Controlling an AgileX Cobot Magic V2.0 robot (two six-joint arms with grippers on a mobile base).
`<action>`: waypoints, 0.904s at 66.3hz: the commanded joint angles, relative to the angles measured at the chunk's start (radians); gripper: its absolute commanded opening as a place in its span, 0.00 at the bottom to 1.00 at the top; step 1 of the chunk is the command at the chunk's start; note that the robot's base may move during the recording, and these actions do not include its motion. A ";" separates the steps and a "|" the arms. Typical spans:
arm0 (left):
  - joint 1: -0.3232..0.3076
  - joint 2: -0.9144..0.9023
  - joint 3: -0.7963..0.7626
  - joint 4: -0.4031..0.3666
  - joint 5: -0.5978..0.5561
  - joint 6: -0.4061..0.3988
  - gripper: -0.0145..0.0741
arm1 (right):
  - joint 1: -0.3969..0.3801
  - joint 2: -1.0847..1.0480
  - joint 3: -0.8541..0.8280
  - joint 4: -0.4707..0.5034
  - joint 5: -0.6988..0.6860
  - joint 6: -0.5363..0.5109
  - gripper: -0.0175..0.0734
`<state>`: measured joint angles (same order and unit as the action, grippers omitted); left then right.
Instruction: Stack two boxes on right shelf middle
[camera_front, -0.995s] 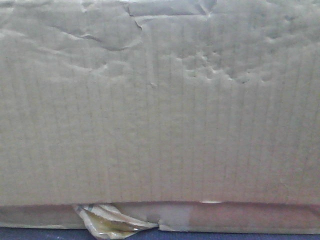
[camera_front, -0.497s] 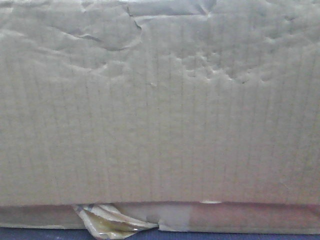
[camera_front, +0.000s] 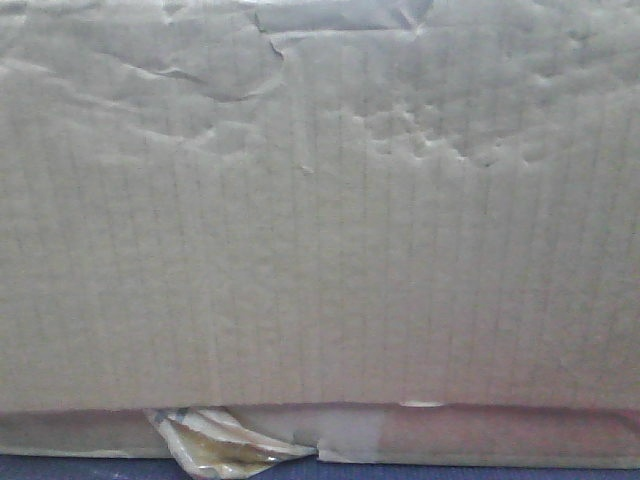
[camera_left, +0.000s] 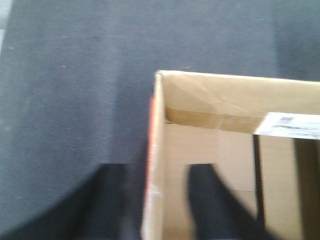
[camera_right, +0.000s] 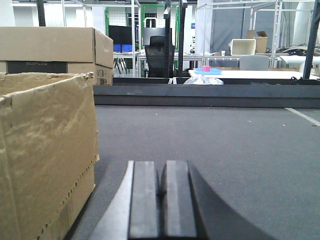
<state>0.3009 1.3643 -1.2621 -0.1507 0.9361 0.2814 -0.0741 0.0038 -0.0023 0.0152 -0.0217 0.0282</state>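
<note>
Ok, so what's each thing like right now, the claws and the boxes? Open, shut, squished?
left claw: open, straddling one wall of the labelled box.
right claw: shut, nothing in it.
labelled box: upright, top open.
box beside the right claw: upright, rim ragged, side dented.
box in the front view: face bumpy and dented.
tape scrap: crumpled, peeling at that box's bottom edge.

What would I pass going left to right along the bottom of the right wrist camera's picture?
Open, dented cardboard box → right gripper, its two fingers pressed together → bare grey carpet.
</note>
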 joint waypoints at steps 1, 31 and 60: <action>0.004 0.008 -0.010 0.025 -0.017 0.006 0.56 | -0.005 -0.004 0.002 0.003 -0.024 -0.002 0.01; 0.001 0.199 -0.010 0.022 0.053 0.006 0.41 | -0.005 -0.004 0.002 0.003 -0.024 -0.002 0.01; 0.003 0.151 -0.132 0.022 0.096 0.000 0.04 | -0.005 -0.004 0.002 0.003 -0.024 -0.002 0.01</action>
<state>0.3009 1.5584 -1.3314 -0.1128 1.0235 0.2870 -0.0741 0.0038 -0.0023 0.0152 -0.0217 0.0282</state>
